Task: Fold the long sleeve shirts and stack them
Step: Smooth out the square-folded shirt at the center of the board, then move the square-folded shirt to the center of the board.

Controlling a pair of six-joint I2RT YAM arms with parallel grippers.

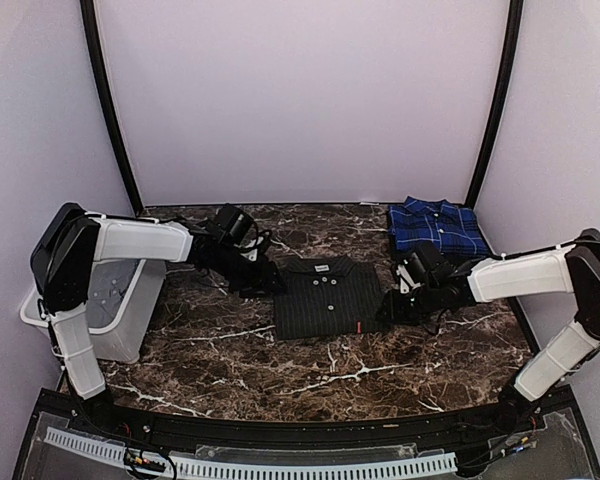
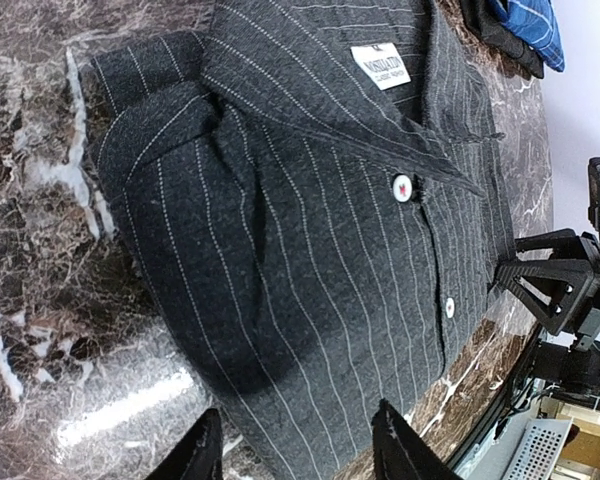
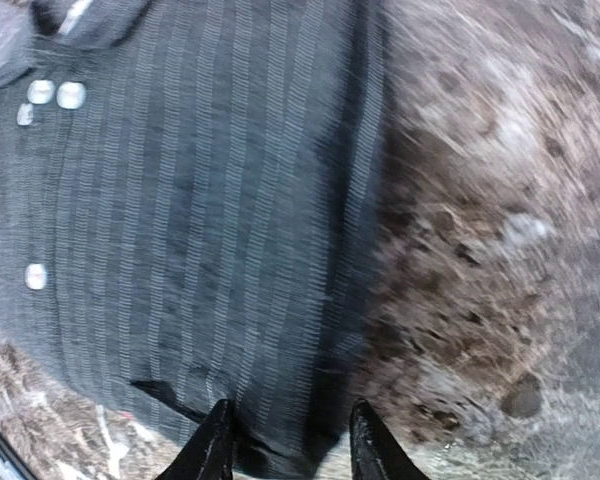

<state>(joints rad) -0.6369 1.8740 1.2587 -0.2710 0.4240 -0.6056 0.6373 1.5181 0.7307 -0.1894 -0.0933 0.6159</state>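
Observation:
The black pinstripe shirt (image 1: 325, 297) lies folded in a neat rectangle, collar to the back, on the middle of the marble table. It fills the left wrist view (image 2: 310, 220) and the left of the right wrist view (image 3: 180, 230). The blue-and-navy plaid shirt (image 1: 437, 226) lies folded at the back right, apart from the black one; a corner of it shows in the left wrist view (image 2: 530, 25). My left gripper (image 1: 265, 280) is open at the black shirt's left edge, jaws apart over the cloth (image 2: 295, 450). My right gripper (image 1: 392, 305) is open at its right edge, jaws straddling the hem (image 3: 290, 445).
A white plastic bin (image 1: 115, 300) stands at the table's left edge beside the left arm. The marble table (image 1: 310, 375) is walled by pale panels at the back and sides. The right gripper's fingers (image 2: 550, 285) show across the shirt in the left wrist view.

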